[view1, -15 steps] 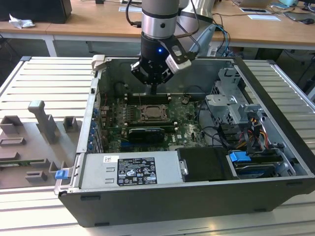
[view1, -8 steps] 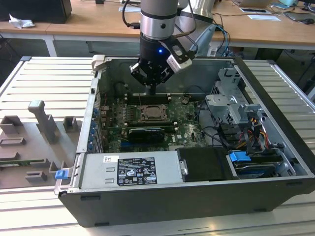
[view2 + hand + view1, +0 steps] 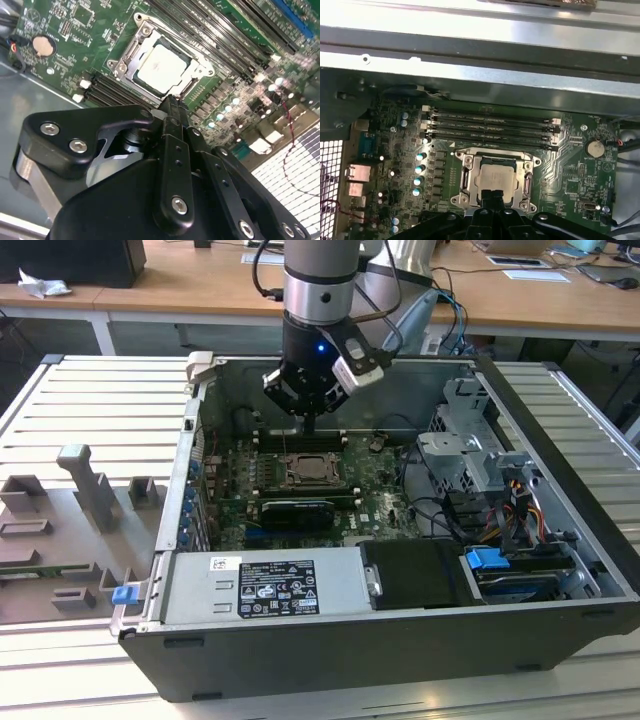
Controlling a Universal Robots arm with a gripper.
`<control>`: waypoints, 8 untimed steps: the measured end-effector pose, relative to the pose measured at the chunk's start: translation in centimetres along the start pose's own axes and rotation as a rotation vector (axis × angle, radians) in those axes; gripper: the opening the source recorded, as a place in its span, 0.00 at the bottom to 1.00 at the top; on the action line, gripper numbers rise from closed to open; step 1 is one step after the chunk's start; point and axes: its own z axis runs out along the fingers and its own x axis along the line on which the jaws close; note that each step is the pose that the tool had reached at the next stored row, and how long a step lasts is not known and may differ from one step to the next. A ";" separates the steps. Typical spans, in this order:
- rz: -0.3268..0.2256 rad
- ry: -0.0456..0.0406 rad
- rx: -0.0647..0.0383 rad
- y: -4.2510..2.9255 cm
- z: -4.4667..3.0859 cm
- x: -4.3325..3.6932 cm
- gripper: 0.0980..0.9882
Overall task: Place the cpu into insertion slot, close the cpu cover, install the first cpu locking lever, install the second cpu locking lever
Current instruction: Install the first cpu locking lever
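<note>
The cpu (image 3: 495,178) lies in the insertion slot (image 3: 312,472) on the green board, its pale metal face (image 3: 162,67) showing. The silver cpu cover (image 3: 463,176) lies flat around it, framing the chip (image 3: 131,59). My gripper (image 3: 310,425) hangs inside the open computer case, just above the board at the socket's edge, towards the memory slots. Its black fingers (image 3: 172,112) are pressed together with nothing between them, and their tips (image 3: 492,196) sit over the edge of the socket frame in both wrist views.
Memory slots (image 3: 490,127) run beside the socket, and a coin battery (image 3: 594,147) sits near them. A long black card (image 3: 295,512), a power supply (image 3: 265,585), a drive cage (image 3: 470,455) and cables (image 3: 520,510) fill the case. Grey fixtures (image 3: 85,490) stand outside it, at the exterior view's left.
</note>
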 end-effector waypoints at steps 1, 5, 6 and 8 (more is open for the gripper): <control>0.009 -0.0002 0.000 0.00 0.02 0.05 0.01; 0.010 -0.0004 0.000 0.04 0.09 0.64 0.01; 0.010 -0.0004 0.000 0.06 0.10 0.91 0.01; 0.010 -0.0004 0.000 0.09 0.11 1.27 0.01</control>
